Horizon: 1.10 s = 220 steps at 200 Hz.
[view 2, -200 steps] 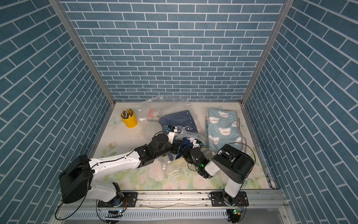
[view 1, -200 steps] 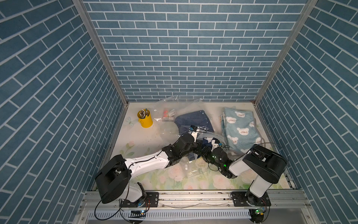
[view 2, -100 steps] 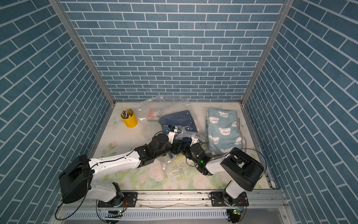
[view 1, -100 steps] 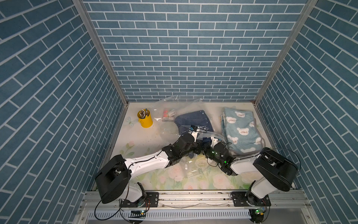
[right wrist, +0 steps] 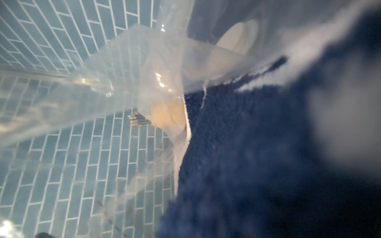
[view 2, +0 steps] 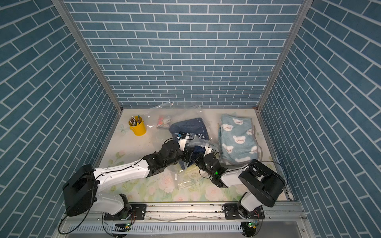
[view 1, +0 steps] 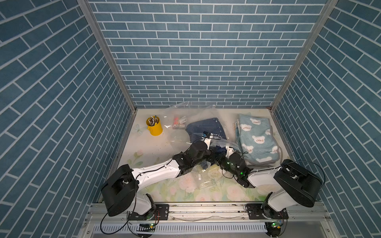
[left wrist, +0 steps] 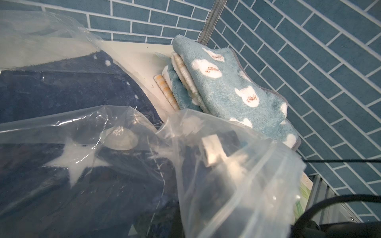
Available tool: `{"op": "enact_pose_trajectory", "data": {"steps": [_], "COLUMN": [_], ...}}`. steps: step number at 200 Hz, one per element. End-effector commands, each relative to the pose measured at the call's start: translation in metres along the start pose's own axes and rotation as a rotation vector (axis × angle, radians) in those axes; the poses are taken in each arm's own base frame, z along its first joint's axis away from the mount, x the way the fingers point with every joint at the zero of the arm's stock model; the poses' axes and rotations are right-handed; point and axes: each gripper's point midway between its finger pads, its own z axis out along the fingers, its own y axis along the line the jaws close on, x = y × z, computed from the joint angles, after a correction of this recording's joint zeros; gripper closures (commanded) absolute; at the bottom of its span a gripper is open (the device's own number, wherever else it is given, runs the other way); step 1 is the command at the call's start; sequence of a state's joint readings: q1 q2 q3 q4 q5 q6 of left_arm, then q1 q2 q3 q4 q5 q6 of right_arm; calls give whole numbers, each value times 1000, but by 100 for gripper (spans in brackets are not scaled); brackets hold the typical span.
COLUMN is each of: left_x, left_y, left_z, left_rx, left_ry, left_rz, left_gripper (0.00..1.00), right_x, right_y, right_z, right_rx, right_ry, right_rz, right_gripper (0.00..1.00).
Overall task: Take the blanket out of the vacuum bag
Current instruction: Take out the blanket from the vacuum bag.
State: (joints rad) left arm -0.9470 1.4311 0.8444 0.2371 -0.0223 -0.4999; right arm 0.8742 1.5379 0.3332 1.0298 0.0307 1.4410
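Shut tight at bag (view 1: 186, 112) mouth, left gripper (view 1: 214, 154), hold unseen; right gripper (view 1: 221, 158) buried against blanket (view 1: 206, 128), cannot tell jaws; pin bag, draw blanket out low, straight.

Yellow pen cup (view 1: 154, 128) and folded bear-print towel (view 1: 255, 140) well apart on floral tabletop (view 1: 142, 151)

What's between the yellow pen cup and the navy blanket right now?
In both top views, crinkled clear plastic of the vacuum bag covers that stretch, with a small pink-and-white packet lying within its outline.
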Motion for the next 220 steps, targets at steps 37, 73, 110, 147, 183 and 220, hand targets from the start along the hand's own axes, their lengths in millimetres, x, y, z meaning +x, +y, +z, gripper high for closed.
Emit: {"op": "enact_pose_trajectory", "data": {"steps": [37, 73, 110, 147, 183, 220], "left_x": [-11, -11, -8, -9, -10, -14], "left_y": [-9, -8, -9, -8, -10, -10], "left_z": [2, 2, 2, 0, 1, -2], "left_rx": [15, 18, 30, 24, 31, 27], "left_ry": [-13, -19, -16, -21, -21, -25], "left_rz": [18, 15, 2, 9, 9, 14], "left_gripper": [100, 100, 100, 100, 100, 100], "right_x": [2, -4, -2, -7, -13, -22], "right_y": [-21, -19, -16, -35, -34, -22], "right_z": [-5, -4, 12, 16, 22, 17], "right_rx": [-50, -80, -80, -16, 6, -24], "right_ry": [-19, -52, -40, -84, -118, -163], "right_rz": [120, 129, 137, 157, 135, 91], "right_gripper": [64, 49, 46, 44, 53, 86]}}
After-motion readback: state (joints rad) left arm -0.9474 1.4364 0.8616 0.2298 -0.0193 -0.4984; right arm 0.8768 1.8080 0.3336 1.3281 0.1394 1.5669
